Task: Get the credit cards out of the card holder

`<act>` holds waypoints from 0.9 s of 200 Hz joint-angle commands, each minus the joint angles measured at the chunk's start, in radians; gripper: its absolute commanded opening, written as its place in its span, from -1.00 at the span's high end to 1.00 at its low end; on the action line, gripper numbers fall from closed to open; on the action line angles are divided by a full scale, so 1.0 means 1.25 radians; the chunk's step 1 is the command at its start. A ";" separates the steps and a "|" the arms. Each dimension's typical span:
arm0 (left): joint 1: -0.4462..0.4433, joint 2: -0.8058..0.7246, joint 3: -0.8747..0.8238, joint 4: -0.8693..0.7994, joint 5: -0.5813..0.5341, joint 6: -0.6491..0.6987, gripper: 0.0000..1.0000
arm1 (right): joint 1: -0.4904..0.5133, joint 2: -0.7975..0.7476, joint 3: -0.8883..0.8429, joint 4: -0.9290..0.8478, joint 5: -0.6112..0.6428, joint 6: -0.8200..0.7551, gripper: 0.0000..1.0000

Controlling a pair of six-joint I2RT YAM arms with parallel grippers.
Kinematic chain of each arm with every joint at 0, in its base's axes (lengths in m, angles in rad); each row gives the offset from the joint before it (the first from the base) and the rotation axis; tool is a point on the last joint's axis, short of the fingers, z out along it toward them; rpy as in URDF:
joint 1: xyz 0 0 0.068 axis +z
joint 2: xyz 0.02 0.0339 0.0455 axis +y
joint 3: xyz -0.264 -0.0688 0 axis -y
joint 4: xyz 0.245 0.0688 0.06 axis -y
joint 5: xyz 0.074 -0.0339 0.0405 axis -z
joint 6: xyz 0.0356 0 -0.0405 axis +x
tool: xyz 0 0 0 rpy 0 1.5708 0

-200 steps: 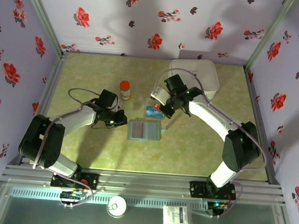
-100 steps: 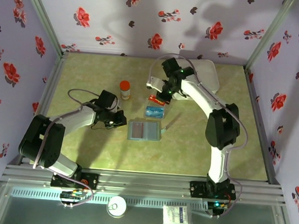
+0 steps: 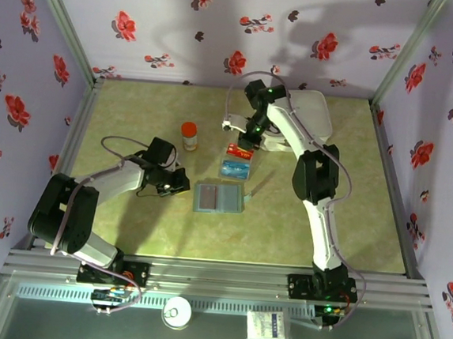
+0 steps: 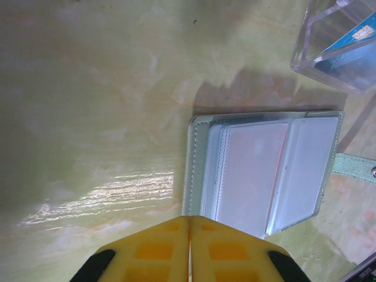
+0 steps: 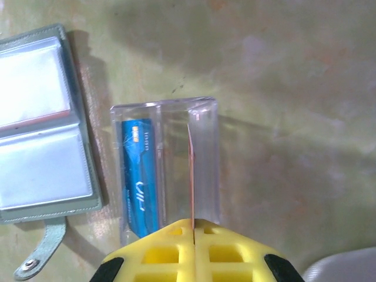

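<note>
Since a second ago only the right arm has moved: its wrist has swung back toward the far wall and the red card [image 5: 190,170] has gone with it. The left arm has stayed put.

The left fingers [image 4: 189,222] are pressed together with nothing between them. They sit just beside the left edge of the card holder [image 4: 197,164] and do not clearly touch it. The holder lies open and flat on the tabletop [image 3: 126,232], strap out to one side. Its plastic sleeves look pale and glary, so I cannot tell whether a card is left inside.

Just beyond it stands a clear box [image 5: 208,147] with a divider. A blue card [image 5: 139,176] lies in the slot nearer the holder. The red card shows edge-on over the other slot, and how deep it reaches I cannot tell. The right fingers [image 5: 192,223] are together, apparently clamped on that red card. A white box [image 3: 315,114] stands behind, its contents hidden.

The likely trouble is the drop. If the card is let go tilted, it may catch the box wall and fall onto the tabletop. A knock from the fingers could shift or tip the light box and spill the blue card. With nothing pinning it, the holder could slide when another card is pulled.
</note>
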 commanded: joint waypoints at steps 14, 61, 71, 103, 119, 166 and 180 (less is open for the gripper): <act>0.008 -0.001 -0.015 -0.008 0.002 0.006 0.84 | 0.000 0.021 0.027 -0.061 -0.049 -0.032 0.99; 0.009 0.006 -0.018 -0.001 0.007 0.004 0.83 | 0.006 0.051 0.051 -0.091 -0.048 -0.037 0.73; 0.008 0.006 -0.018 -0.002 0.009 0.005 0.84 | 0.006 0.053 0.058 -0.095 -0.034 -0.036 0.67; 0.009 0.004 -0.018 -0.007 0.010 0.010 0.83 | 0.006 0.029 0.060 -0.058 0.009 -0.005 0.63; 0.009 0.003 -0.019 -0.003 0.010 0.008 0.83 | 0.007 0.008 0.046 -0.001 0.048 0.031 0.67; 0.009 0.010 -0.018 0.006 0.021 0.007 0.83 | 0.036 -0.062 -0.087 0.182 0.139 0.088 0.97; 0.009 0.013 -0.016 0.007 0.026 0.008 0.83 | 0.048 -0.075 -0.130 0.244 0.166 0.104 1.00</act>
